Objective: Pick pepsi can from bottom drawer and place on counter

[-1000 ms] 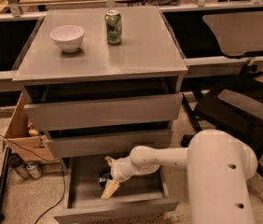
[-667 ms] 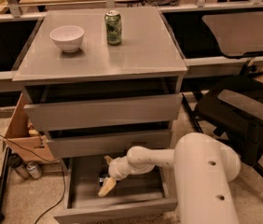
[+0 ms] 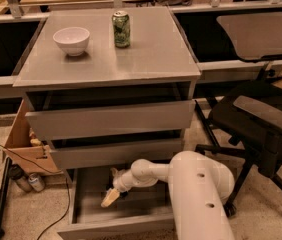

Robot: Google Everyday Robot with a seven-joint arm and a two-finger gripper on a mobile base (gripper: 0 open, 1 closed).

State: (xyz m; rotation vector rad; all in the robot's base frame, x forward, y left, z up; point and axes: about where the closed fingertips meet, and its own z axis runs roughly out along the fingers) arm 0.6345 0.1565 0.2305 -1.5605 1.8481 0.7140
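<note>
The bottom drawer [image 3: 81, 204] is pulled open below the two upper grey drawers. My gripper [image 3: 111, 190] reaches down inside it, near the drawer's left middle, with the white arm [image 3: 196, 184] coming in from the right. A small dark shape right beside the gripper, the pepsi can [image 3: 123, 193], is mostly hidden by the wrist. The counter [image 3: 151, 54] is the grey cabinet top above.
A white bowl [image 3: 71, 39] and a green can [image 3: 121, 29] stand on the counter. A black office chair [image 3: 261, 124] is at the right. A cardboard box [image 3: 23, 139] and cans on the floor lie left of the cabinet. A wooden bench runs behind.
The gripper has shifted a little left and down, and the arm has swung further over the drawer. The dark can shows less than before.
</note>
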